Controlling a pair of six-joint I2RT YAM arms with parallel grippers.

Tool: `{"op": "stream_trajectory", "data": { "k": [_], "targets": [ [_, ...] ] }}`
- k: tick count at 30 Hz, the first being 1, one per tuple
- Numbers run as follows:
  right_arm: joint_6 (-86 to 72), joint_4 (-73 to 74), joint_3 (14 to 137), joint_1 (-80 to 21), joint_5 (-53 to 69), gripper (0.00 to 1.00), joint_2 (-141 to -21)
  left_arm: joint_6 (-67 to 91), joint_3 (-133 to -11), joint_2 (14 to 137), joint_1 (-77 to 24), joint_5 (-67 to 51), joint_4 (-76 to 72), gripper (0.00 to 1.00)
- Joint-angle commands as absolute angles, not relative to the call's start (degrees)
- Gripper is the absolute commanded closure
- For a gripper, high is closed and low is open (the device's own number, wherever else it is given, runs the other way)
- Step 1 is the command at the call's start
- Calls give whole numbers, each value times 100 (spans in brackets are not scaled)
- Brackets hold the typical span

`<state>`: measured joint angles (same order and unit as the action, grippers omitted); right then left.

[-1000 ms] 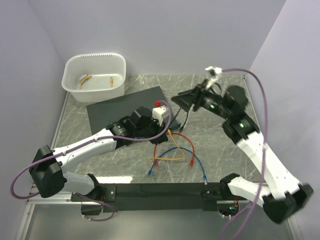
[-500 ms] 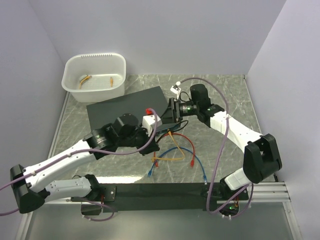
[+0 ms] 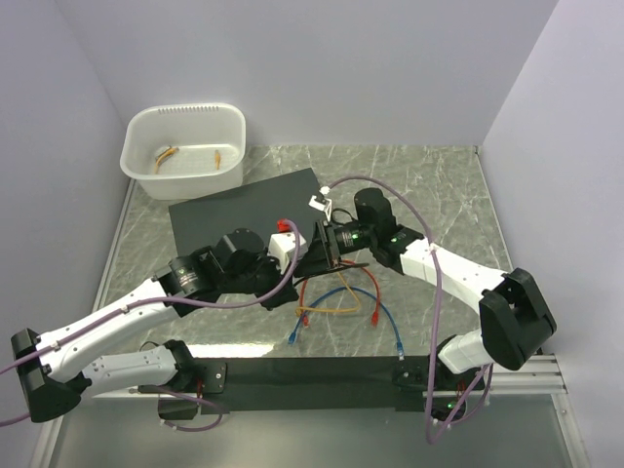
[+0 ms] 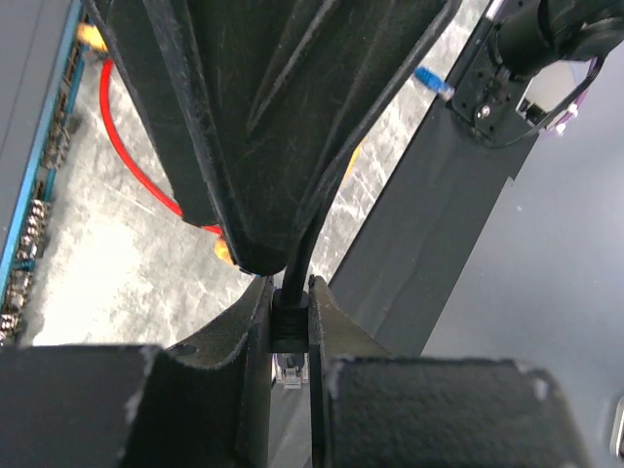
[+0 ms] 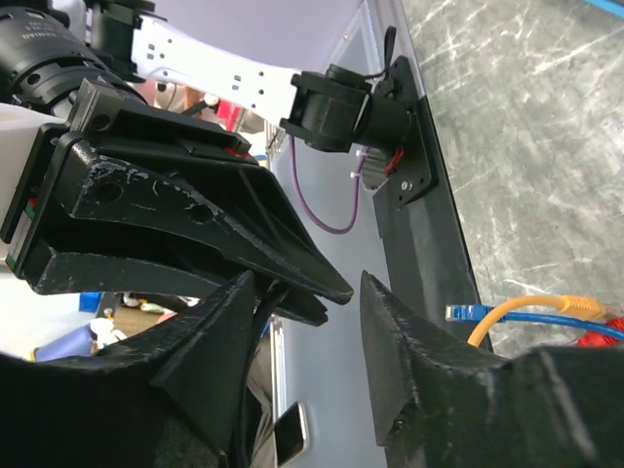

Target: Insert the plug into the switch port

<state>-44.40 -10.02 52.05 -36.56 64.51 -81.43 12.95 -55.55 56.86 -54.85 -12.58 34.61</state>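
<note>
Over the marble table (image 3: 429, 185), my left gripper (image 4: 291, 324) is clamped on the black cable (image 4: 304, 249) just behind the plug (image 4: 289, 369), not yet in the ports (image 4: 32, 222) on the blue face of the box (image 3: 244, 210). My right gripper (image 5: 310, 292), jaws spread, has swung in from the right to straddle it: a regrasp, I judge.

The right arm (image 3: 458, 273), raised high at the table's (image 3: 429, 185) right rear a second ago, has swung down and leftward, so the right gripper (image 3: 318, 252) now meets the left gripper (image 3: 298, 261) off the black box's (image 3: 244, 207) near corner. The left arm (image 3: 117, 317) has stretched out, its shoulder links lower and farther left, its gripper drawn slightly nearer.
</note>
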Motion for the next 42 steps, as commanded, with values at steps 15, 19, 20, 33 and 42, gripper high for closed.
{"op": "stream_trajectory", "data": {
  "k": [15, 19, 20, 33, 42],
  "targets": [
    [-3868, -457, 5036, -4139, 6671, 54, -7910, 1345, -5651, 5906, -5476, -958, 3744, 100],
    [-3911, -580, 4922, -4315, 6680, 56, -7910, 1354, -5678, 6003, -5476, -923, 3779, 100],
    [-3885, -563, 4913, -4342, 6671, 56, -7893, 1354, -5669, 6020, -5467, -923, 3779, 100],
    [-3718, -502, 4694, -4403, 6223, 100, -7893, 1599, -5775, 5697, -5467, -291, 3806, 56],
    [-4096, -861, 4000, -3657, 5424, 100, -6874, 2363, -5327, 4607, -5441, 1123, 2603, 18]
  ]
}}
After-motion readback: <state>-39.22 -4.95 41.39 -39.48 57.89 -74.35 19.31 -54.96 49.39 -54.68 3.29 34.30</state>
